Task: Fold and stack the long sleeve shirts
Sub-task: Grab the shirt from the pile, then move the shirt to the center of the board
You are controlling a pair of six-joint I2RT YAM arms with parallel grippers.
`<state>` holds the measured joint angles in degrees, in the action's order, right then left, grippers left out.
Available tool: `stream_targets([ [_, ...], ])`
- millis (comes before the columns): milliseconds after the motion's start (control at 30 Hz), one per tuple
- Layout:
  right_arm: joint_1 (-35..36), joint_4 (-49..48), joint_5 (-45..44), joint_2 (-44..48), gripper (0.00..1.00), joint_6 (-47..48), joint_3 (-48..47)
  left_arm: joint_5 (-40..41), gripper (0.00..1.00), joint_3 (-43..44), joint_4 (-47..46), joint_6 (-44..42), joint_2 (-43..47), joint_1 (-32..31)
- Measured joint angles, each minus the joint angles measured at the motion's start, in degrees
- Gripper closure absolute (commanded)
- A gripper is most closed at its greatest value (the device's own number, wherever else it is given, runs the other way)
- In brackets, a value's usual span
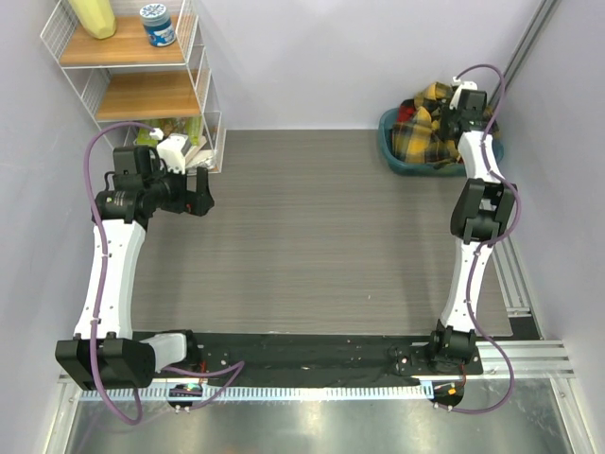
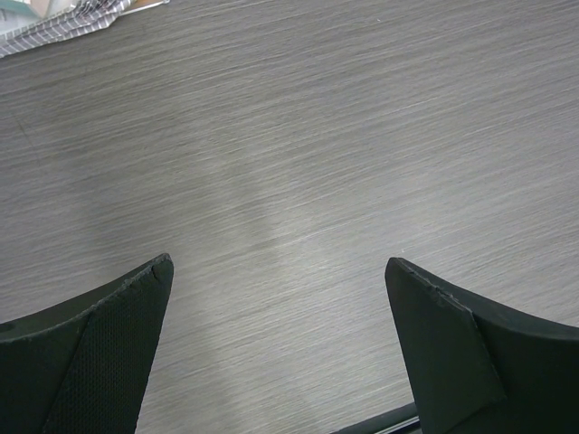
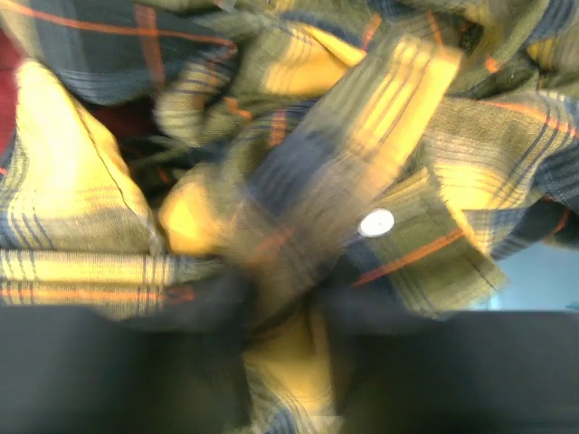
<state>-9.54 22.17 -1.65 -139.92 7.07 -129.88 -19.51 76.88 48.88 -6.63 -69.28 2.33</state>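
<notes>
The yellow-and-black check shirt point(image 1: 427, 130) lies crumpled in the teal basin point(image 1: 401, 164) at the back right. My right gripper point(image 1: 461, 107) is down in the basin. In the right wrist view it point(image 3: 285, 307) is shut on a fold of the yellow shirt point(image 3: 362, 99), which fills that view. A dark red patch of cloth point(image 3: 9, 54) shows at the left edge, under the yellow one. My left gripper point(image 1: 202, 193) hovers over the bare table at the far left. In the left wrist view it point(image 2: 279, 264) is open and empty.
A white wire shelf point(image 1: 142, 80) with a yellow bottle and a jar stands at the back left, close behind the left arm. A striped grey cloth point(image 2: 63, 23) lies at its foot. The grey wood-grain table point(image 1: 312, 236) spans the middle. A metal rail point(image 1: 518, 279) runs along the right edge.
</notes>
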Motion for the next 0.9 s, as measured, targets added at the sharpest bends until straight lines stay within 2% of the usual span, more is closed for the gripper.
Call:
stream_targets([
  [33, 0.0, -0.1, 0.5, 0.0, 0.99, 0.2, -0.4, 0.0, 0.0, 0.0, 0.0, 0.0, 0.0, 0.0],
  [267, 0.0, 0.5, 6.6, 3.9, 0.99, -3.3, -2.4, 0.4, 0.0, 0.0, 0.2, 0.0, 0.1, 0.0],
  [467, 0.0, -3.3, 14.6, 18.9, 0.99, -12.4, -2.4, 0.5, 0.0, 0.0, 0.0, 0.9, 1.5, 0.0],
  [667, 0.7, -17.3, 21.5, 36.3, 0.99, -25.2, -5.8, 2.0, 0.0, 0.0, -1.0, 3.4, 2.7, 0.0],
  [900, 5.9, -30.8, 22.7, 45.0, 0.99, -33.9, -11.8, 3.5, 0.0, 0.0, -2.5, 6.2, 3.7, 0.0],
])
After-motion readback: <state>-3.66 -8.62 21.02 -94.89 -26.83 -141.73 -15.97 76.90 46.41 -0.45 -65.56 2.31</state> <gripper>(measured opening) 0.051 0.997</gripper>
